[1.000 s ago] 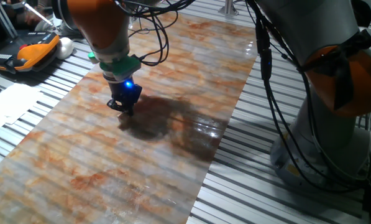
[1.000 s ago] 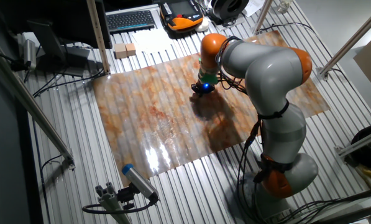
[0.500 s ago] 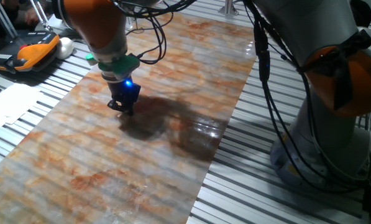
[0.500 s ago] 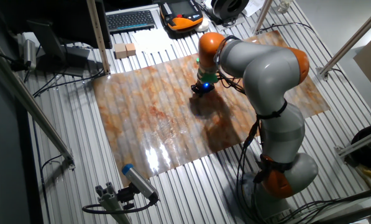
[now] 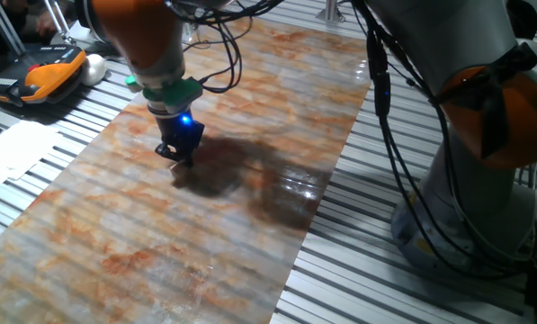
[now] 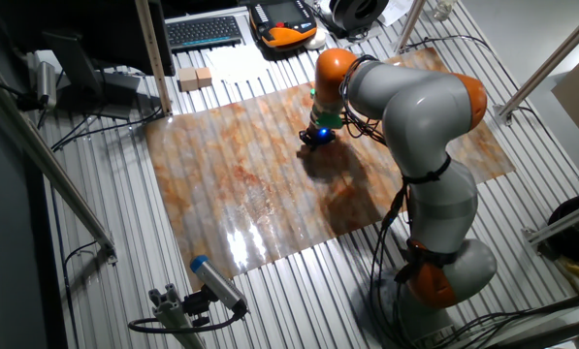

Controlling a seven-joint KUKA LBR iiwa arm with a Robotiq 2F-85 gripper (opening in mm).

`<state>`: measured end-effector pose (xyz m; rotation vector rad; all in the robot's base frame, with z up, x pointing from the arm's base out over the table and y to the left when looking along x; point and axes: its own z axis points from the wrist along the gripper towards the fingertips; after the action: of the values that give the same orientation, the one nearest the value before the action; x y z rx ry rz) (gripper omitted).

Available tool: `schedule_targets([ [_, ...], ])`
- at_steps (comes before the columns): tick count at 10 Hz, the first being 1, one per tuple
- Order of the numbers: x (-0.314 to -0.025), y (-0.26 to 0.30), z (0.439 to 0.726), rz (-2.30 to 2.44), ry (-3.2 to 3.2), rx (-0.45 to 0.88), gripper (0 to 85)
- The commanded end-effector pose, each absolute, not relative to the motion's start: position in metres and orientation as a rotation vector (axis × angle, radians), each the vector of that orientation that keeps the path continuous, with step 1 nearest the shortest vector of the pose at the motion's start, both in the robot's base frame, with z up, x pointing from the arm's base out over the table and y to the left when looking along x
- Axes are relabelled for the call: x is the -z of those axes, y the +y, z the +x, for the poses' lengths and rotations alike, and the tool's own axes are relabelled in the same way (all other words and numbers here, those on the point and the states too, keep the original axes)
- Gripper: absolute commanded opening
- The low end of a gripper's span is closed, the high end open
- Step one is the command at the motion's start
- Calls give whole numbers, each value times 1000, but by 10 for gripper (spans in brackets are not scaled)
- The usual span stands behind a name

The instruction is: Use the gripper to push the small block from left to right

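Hovering low over the glossy marbled orange-and-cream mat (image 5: pixel 250 108), just above or touching it, with the dark two-finger gripper (image 5: pixel 175 157) under its blue light and green collar; jaw spread impossible to tell from either view, the tip too dark and small. Hard to find the tiny light-tan wooden cube at all: not visible in either camera, possibly hidden under or just behind the gripper tip, possibly lost against the mottled pattern. Chief risk, then: sweeping past without contact, or clipping one corner so that the cube spins off sideways instead of travelling rightward. Also likely trouble: riding up over so small a piece if the tip sits slightly high, or dragging on the mat if too low. Glare and the arm's shadow (image 5: pixel 219 175) worsening the guesswork. Compared with a second ago, barely any change: gripper shifted a touch toward the upper left in one fixed view, then back slightly; same height, same pose in the other fixed view (image 6: pixel 316 139).
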<state>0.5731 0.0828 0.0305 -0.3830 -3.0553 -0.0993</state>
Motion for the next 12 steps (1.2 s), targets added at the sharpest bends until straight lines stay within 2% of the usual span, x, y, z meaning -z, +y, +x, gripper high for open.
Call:
schedule_targets([
  [1, -30, 85, 574, -408, -3053, 120, 0],
  [12, -33, 141, 578, -573, -3023, 172, 0],
])
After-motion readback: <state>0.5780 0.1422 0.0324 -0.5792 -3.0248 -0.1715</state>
